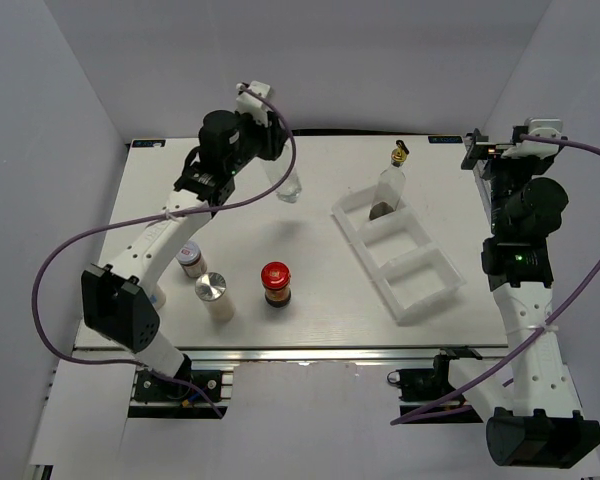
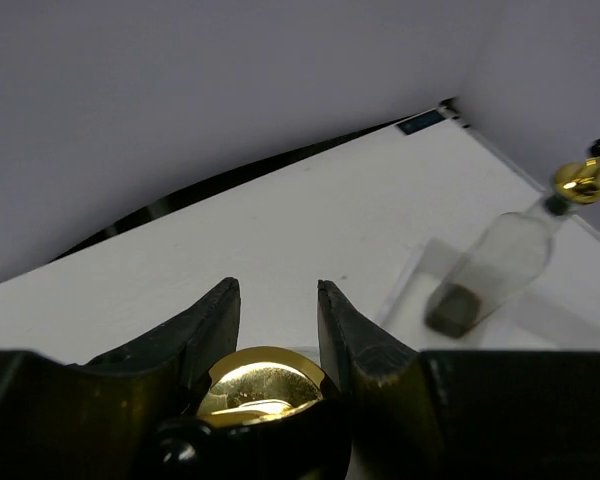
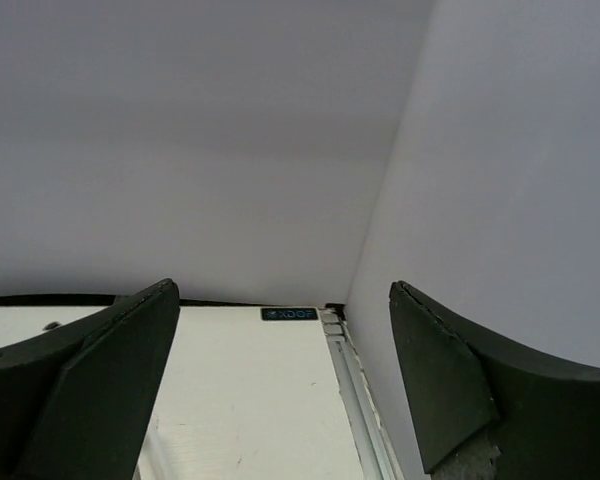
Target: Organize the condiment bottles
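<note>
Gold pourer (image 2: 260, 385) sits pinched between my left gripper (image 2: 278, 295) fingers, its cruet (image 1: 288, 184) below them; I see the second cruet (image 2: 500, 268) ahead-right, in the tray (image 1: 405, 252). Right gripper (image 3: 280, 310) fingers spread wide.

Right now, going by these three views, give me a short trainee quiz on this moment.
1. True or false: the right gripper is open and empty.
2. Which compartment of the tray holds a cruet? A far, B middle, C near.
3. What is the left gripper shut on?
Key: 1 true; 2 A; 3 the other cruet, gripped at its gold pourer.
</note>
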Robot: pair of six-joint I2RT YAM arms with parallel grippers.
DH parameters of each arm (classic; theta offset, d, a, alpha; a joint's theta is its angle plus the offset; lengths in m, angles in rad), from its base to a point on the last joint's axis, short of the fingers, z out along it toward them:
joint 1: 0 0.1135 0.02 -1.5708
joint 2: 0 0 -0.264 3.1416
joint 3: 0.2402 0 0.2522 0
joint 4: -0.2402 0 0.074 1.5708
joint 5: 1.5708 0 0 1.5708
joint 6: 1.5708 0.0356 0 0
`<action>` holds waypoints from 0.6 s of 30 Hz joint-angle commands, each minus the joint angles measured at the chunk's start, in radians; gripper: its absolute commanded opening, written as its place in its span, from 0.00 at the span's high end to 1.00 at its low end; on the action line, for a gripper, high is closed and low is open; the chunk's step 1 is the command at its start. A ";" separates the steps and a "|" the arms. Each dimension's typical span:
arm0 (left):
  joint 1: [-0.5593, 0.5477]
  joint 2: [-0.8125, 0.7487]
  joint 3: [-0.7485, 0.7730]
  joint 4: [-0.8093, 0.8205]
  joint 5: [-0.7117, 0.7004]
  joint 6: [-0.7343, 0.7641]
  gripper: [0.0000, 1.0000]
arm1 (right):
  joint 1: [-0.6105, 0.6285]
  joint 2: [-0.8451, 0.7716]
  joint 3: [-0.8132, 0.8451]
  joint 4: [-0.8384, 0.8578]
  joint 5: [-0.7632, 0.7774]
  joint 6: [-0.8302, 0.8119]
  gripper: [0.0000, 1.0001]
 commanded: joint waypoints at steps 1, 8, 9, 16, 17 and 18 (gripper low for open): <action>-0.047 0.035 0.118 0.059 0.090 -0.063 1.00 | -0.004 -0.008 0.032 0.012 0.148 0.016 0.11; -0.179 0.174 0.287 0.041 -0.030 -0.083 1.00 | -0.003 -0.033 0.023 0.009 0.170 -0.002 0.11; -0.191 0.190 0.301 0.044 -0.028 -0.079 1.00 | -0.003 -0.034 0.021 0.010 0.173 -0.002 0.11; -0.268 0.305 0.381 0.073 0.010 -0.085 1.00 | -0.003 -0.023 0.012 0.016 0.183 -0.031 0.11; -0.272 0.320 0.386 0.085 0.008 -0.088 1.00 | -0.004 -0.017 0.012 0.019 0.180 -0.036 0.11; -0.280 0.329 0.401 0.087 0.004 -0.088 1.00 | -0.004 -0.016 0.009 0.019 0.180 -0.037 0.10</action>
